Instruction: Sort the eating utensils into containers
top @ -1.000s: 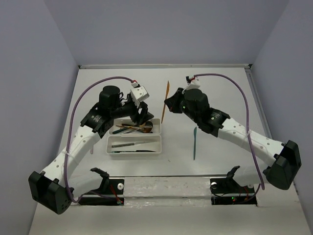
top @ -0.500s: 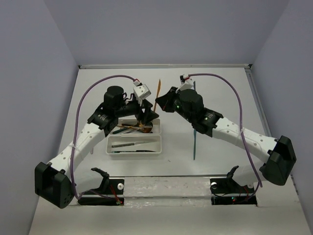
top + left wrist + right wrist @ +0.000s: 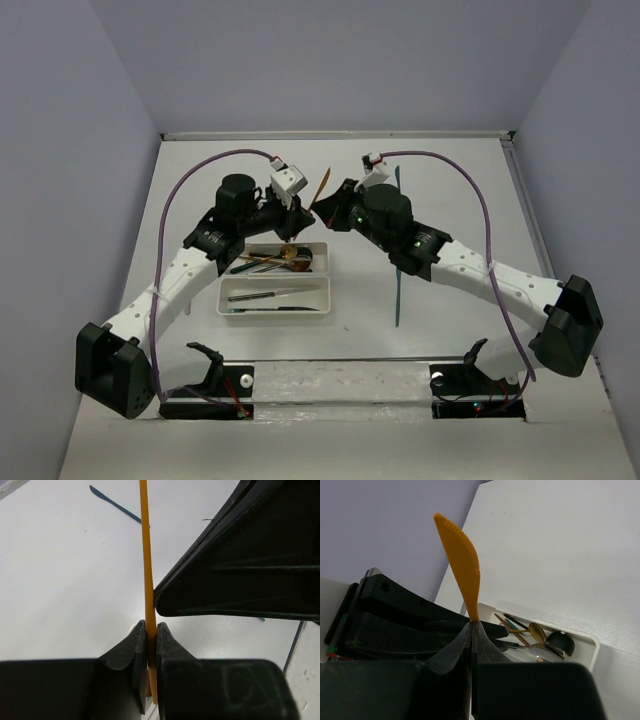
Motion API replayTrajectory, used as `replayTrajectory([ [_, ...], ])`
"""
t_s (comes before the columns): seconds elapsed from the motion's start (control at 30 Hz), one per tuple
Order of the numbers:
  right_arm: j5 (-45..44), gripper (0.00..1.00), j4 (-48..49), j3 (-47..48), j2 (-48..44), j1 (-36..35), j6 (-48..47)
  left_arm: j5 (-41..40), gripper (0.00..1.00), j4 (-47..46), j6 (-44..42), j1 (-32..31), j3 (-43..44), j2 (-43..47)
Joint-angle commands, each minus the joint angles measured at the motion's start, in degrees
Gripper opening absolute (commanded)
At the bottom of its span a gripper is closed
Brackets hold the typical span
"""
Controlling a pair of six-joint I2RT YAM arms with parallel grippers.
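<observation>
An orange knife (image 3: pixel 322 184) stands blade-up above the table behind the containers, and both grippers grip it. My left gripper (image 3: pixel 150 627) is shut on its handle (image 3: pixel 145 555). My right gripper (image 3: pixel 471 625) is shut on the same knife (image 3: pixel 462 562), just under the serrated blade. In the top view the left gripper (image 3: pixel 303 208) and right gripper (image 3: pixel 322 207) meet tip to tip. The two white containers lie below them: the far tray (image 3: pixel 322 262) holds spoons and the near tray (image 3: pixel 325 295) holds knives.
A teal knife (image 3: pixel 398 292) lies on the table to the right of the trays, partly under the right arm. A dark blue knife (image 3: pixel 115 505) lies further back. Gold (image 3: pixel 536 629) and black (image 3: pixel 560 642) spoons show in the far tray.
The right arm carried the orange knife leftward and tilted it. The left gripper came down a little to the knife and closed on its handle.
</observation>
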State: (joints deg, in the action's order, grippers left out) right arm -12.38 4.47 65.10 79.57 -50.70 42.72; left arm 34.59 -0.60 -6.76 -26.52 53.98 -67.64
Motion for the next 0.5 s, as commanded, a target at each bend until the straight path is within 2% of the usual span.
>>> replayTrajectory([
  [0.0,1.57,0.0,3.36,0.56,0.5,-0.63,0.79,-2.77,0.0,0.33,-2.28,-0.37,-0.27,2.42],
  [0.07,1.48,0.01,0.2,-0.24,-0.29,-0.63,-0.79,-4.79,0.0,6.18,-7.63,0.5,0.16,3.21],
  [0.1,1.22,0.07,-1.64,-0.41,-1.51,-0.63,-2.8,-5.32,0.0,8.14,-9.91,1.12,0.16,4.0],
  [0.13,1.05,0.16,-6.7,-0.41,-2.22,-0.63,-4.04,-7.15,0.0,9.9,-12.46,1.65,-0.44,4.61],
  [0.17,-0.26,0.35,-9.36,-0.41,-3.01,-0.63,-5.09,-8.65,0.0,13.14,-18.31,2.09,-1.06,5.23],
  [0.27,-5.17,0.53,-19.97,-0.59,-7.49,-0.63,-7.65,-13.66,0.0,19.21,-28.27,2.18,-4.48,8.13],
  [0.3,-6.76,0.55,-22.64,-0.59,-8.89,-0.63,-7.65,-14.54,0.0,20.89,-33.7,2.18,-5.36,8.66],
  [0.33,-10.08,0.59,-27.97,-1.02,-11.95,-0.63,-7.39,-15.85,0.0,24.12,-35.84,2.18,-6.85,9.62],
  [0.47,-15.65,0.69,-38.89,-1.64,-19.08,0.59,-4.58,-14.73,0.0,30.99,-43.49,2.18,-9.59,10.77],
])
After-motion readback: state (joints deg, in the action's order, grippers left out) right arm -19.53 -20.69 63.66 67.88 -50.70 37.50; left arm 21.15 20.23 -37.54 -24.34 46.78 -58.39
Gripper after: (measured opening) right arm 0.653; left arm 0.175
